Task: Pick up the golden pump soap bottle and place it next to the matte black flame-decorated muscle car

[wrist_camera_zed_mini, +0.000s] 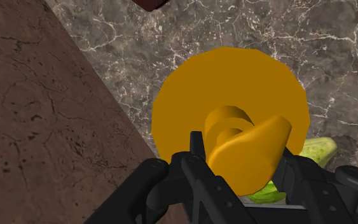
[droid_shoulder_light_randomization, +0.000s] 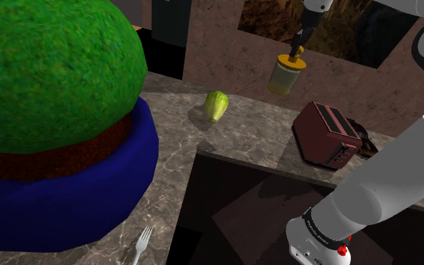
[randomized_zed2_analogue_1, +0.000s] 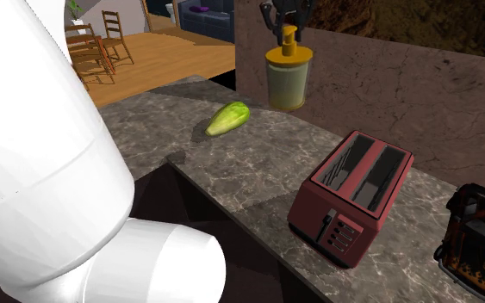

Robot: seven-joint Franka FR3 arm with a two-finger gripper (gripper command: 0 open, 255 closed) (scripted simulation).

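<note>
Shoulder view: the black gripper [droid_shoulder_light_randomization: 299,45] is clasping the pump head of a golden soap bottle [droid_shoulder_light_randomization: 286,74], its fingers closed partway around the nozzle. The bottle is hanging upright in the air over the back of the marble counter [droid_shoulder_light_randomization: 255,139], close to the brown wall [droid_shoulder_light_randomization: 225,53].

A red toaster [droid_shoulder_light_randomization: 324,134] is standing between the bottle and the black flame-painted toy car [droid_shoulder_light_randomization: 364,144], blocking the direct line to it; the car is peeking out just behind the toaster. A green vegetable [droid_shoulder_light_randomization: 216,105] is lying on the counter to the view's left of the bottle. A blue pot with a green bush [droid_shoulder_light_randomization: 59,173] is looming in the near left, and a fork [droid_shoulder_light_randomization: 142,245] is lying beside it at the counter's front edge. A dark sunken basin [droid_shoulder_light_randomization: 233,218] is cutting into the counter in front of the toaster.

Wrist view: the fingers [wrist_camera_zed_mini: 196,156] are pressing the pump on both sides, with the vegetable showing below the bottle's cap.

Count: one bottle, one car, one toaster, one vegetable, one fork, one potted bush.
</note>
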